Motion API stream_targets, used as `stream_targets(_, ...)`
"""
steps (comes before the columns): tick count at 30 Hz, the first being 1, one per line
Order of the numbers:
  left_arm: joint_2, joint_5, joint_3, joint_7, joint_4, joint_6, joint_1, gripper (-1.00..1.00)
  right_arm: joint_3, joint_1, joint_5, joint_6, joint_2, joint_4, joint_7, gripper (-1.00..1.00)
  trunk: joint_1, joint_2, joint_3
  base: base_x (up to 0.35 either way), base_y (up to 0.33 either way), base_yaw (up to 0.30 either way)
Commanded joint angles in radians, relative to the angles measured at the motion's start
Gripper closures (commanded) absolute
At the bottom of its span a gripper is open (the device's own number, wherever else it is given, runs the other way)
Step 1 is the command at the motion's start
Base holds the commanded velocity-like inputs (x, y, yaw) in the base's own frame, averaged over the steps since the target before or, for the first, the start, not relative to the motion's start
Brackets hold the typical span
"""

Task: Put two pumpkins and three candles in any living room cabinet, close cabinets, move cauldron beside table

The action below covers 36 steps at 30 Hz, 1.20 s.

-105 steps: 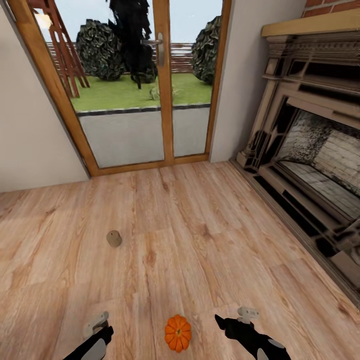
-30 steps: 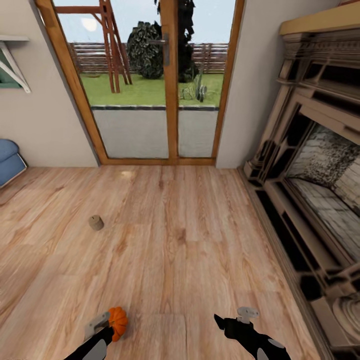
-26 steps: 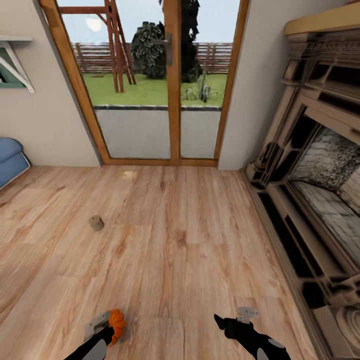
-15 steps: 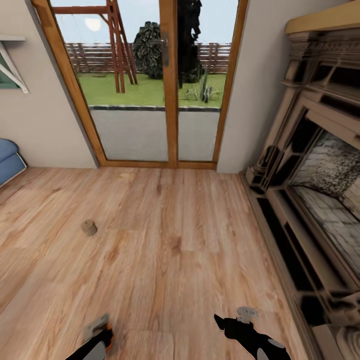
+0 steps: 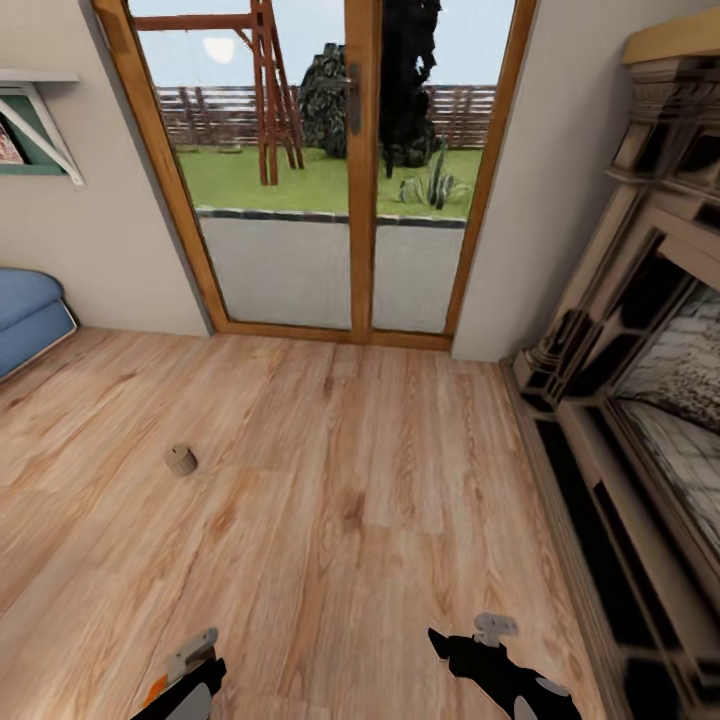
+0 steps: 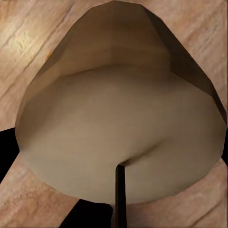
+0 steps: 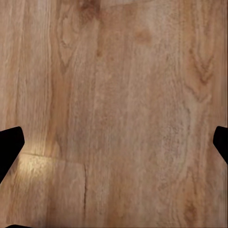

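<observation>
The robot stands on a wood floor (image 5: 360, 480) in a room. In front of it is a tall glass door (image 5: 350, 190) with a wood frame, and green grass shows outside. A big fireplace (image 5: 650, 380) runs along the right side. A blue seat (image 5: 25, 315) peeks in at the far left, by the wall.

One candle (image 5: 181, 460) sits on the floor, short and beige. It is off to the left, well away from both arms, between the blue seat and the middle of the room.

The left gripper (image 5: 192, 668) is low at the bottom of the head view. A small bit of orange (image 5: 155, 690) shows just beside it, too small to tell what it is. In the left wrist view a big beige lump (image 6: 118, 128) sits very close to the camera, between the dark fingers (image 6: 7, 154) – it has the colour of a candle. I cannot tell if the jaws are squeezing it or just sitting around it.

The right gripper (image 5: 452, 645) is low on the other side. In the right wrist view its fingers (image 7: 9, 145) are far apart at the two edges – wide open, with nothing in them and bare floor under them
</observation>
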Motion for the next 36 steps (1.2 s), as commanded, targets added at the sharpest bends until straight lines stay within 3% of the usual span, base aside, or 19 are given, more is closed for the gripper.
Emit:
stream_targets(1,0.001,0.010,-0.008,0.005,-0.001,-0.004,0.000,1.00,0.002,0.000,-0.008,0.004,-0.001,-0.001,0.000,-1.00,0.000,0.000,-0.001,0.234,-0.214,0.015)
stream_targets(8,0.001,0.010,-0.008,0.005,-0.001,-0.004,0.000,1.00,0.002,0.000,-0.008,0.004,-0.001,-0.001,0.000,-1.00,0.000,0.000,-0.001,0.234,-0.215,0.101)
stream_targets(21,0.001,0.010,-0.008,0.005,-0.001,-0.003,-0.001,1.00,0.002,0.000,-0.008,0.004,-0.001,-0.001,0.000,-1.00,0.000,0.000,-0.001,0.234,-0.113,0.265)
stream_targets(36,0.001,0.010,-0.008,0.005,-0.001,-0.003,-0.001,1.00,0.002,0.000,-0.008,0.004,-0.001,-0.001,-0.001,-1.00,0.000,0.000,-0.001,0.234,-0.208,0.113)
